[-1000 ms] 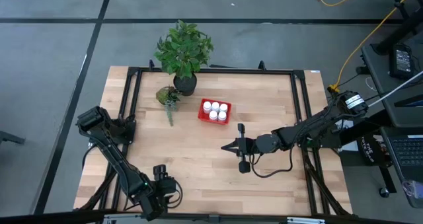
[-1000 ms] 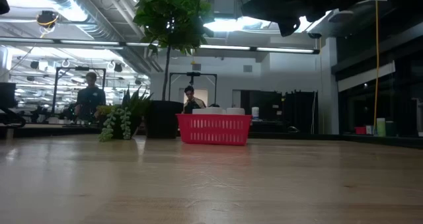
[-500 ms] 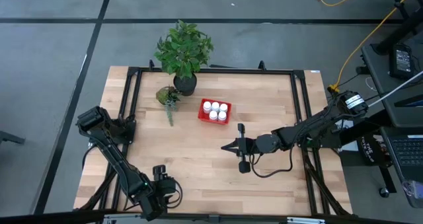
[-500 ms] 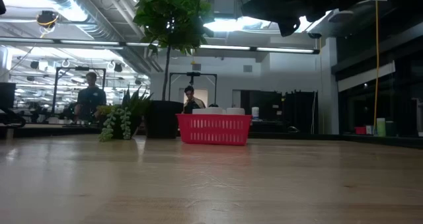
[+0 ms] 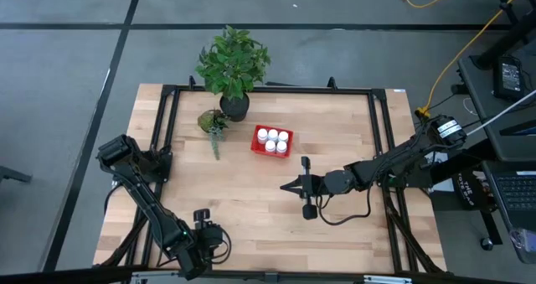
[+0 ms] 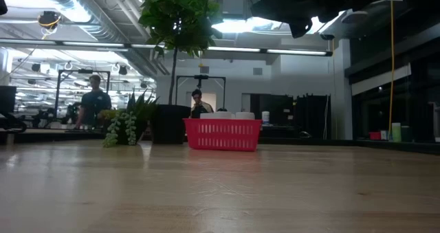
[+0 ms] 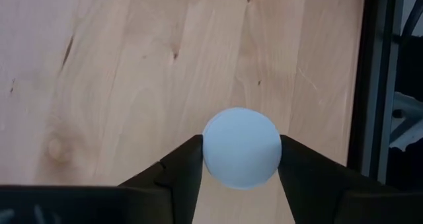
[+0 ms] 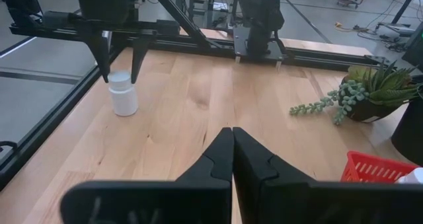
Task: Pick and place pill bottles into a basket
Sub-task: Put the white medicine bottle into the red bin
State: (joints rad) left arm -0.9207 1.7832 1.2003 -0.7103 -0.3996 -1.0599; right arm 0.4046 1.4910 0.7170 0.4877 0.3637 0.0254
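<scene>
Five in basket: white capped pill bottles (image 5: 272, 139) stood inside small red mesh basket (image 5: 257, 144).
Left outside: one white bottle (image 8: 123, 92) on wooden tabletop (image 5: 251, 209), near corner.
Left gripper (image 7: 240, 163): fingers straddled its cap, apparently not yet lifted.
Right gripper (image 8: 232, 137): fingers pressed together, empty, mid-tabletop.

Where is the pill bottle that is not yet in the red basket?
The small white pill bottle stands near the table's near-left corner, between the left gripper jaws.
</scene>
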